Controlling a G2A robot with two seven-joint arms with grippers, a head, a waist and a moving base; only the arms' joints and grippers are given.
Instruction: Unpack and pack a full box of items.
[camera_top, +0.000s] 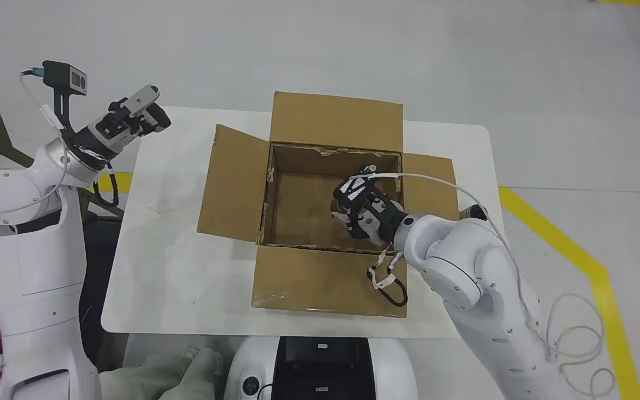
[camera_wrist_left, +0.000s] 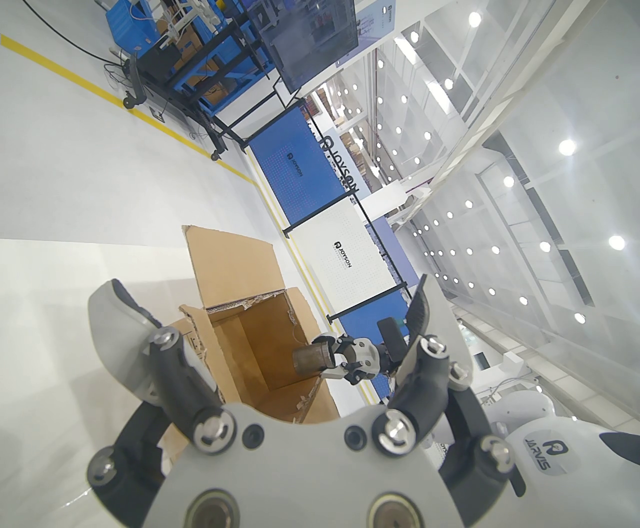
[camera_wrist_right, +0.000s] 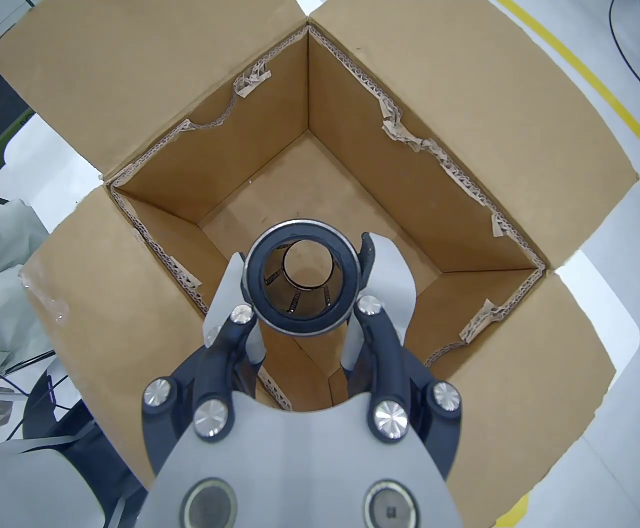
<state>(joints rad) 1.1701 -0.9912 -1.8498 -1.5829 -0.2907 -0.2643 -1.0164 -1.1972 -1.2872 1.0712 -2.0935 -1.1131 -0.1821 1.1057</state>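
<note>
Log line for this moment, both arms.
right gripper: shut on cylinder, over open box | left gripper: open, empty, apart from box

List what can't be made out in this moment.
- Box floor under the cylinder: in the right wrist view, the cylinder and right gripper cover it.
- Cylinder's outside: in the top view, the right gripper hides most of it.
- Box's near side: in the left wrist view, the left gripper cuts it off.

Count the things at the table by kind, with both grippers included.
Cardboard box: 1
Metal cylinder: 1
Grippers: 2 (left gripper, open; right gripper, holding the cylinder over the box)
Total: 4
</note>
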